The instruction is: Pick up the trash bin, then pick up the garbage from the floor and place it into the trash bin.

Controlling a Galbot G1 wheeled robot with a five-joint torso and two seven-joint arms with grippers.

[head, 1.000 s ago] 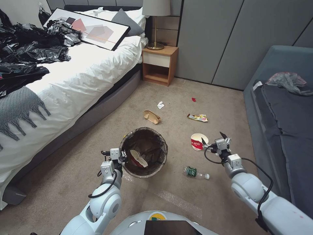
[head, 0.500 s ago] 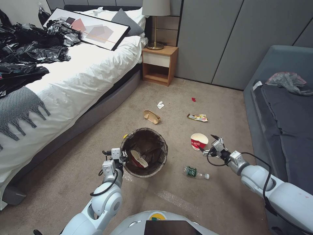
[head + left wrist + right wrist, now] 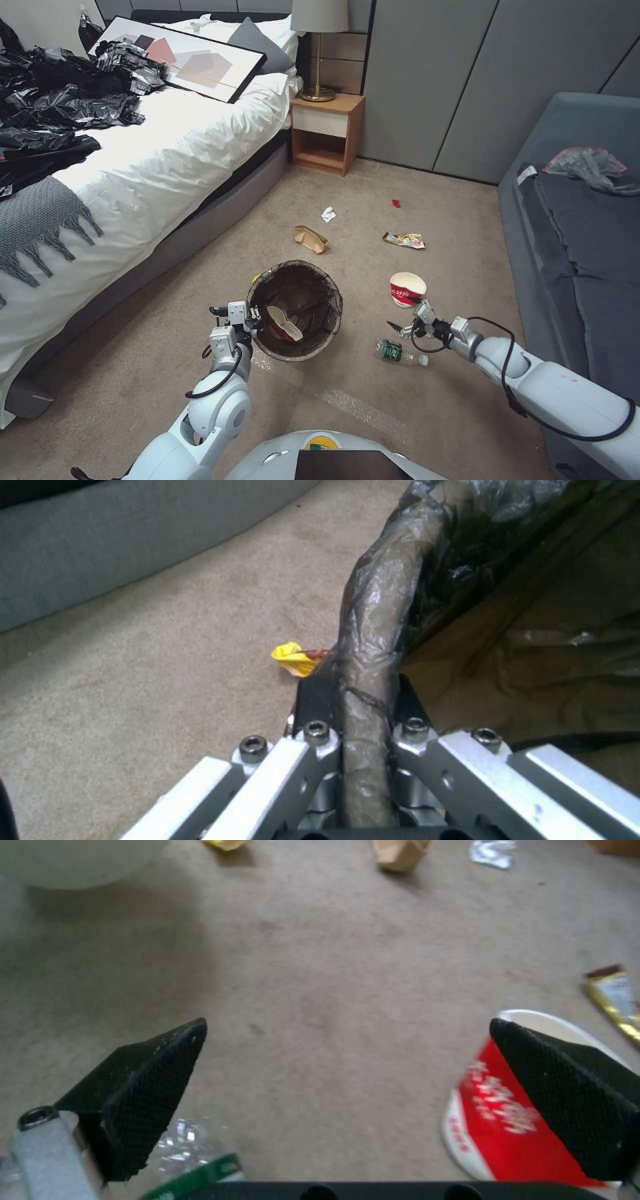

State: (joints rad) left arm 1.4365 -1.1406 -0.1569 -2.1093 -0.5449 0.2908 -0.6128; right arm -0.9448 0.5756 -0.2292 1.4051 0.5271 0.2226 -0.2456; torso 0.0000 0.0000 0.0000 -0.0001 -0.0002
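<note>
A two-armed robot is working on a bedroom carpet (image 3: pixel 200 373), with the trash bin (image 3: pixel 295 311) sitting at the centre of the head view, its dark bag folded over the rim and a crushed red-and-white cup (image 3: pixel 284 324) lying inside. The left gripper (image 3: pixel 248 322), just left of the bin in the lower middle of the frame, is clamping the bagged rim (image 3: pixel 373 645) between its closed fingers (image 3: pixel 313 700), as the left wrist view shows; a small yellow wrapper (image 3: pixel 295 658) is lying on the carpet right beside that rim. The right gripper (image 3: pixel 407 315) is hanging low in the lower right of the head view with its fingers spread wide and holding nothing, positioned between a red-and-white paper cup (image 3: pixel 407 289) just above it in the frame and a small clear bottle with a green label (image 3: pixel 401 353) just below it. In the right wrist view the black fingertips (image 3: pixel 143 1085) are framing bare carpet, with the cup (image 3: pixel 513 1110) partly behind one fingertip and the bottle (image 3: pixel 190 1160) beside the other. Farther up the head view, a brown paper bag (image 3: pixel 311 238), a white scrap (image 3: pixel 328 214), a red scrap (image 3: pixel 396 203) and a multicoloured wrapper (image 3: pixel 404 240) are lying scattered on the floor, the paper bag close to the bin and the others farther off.
</note>
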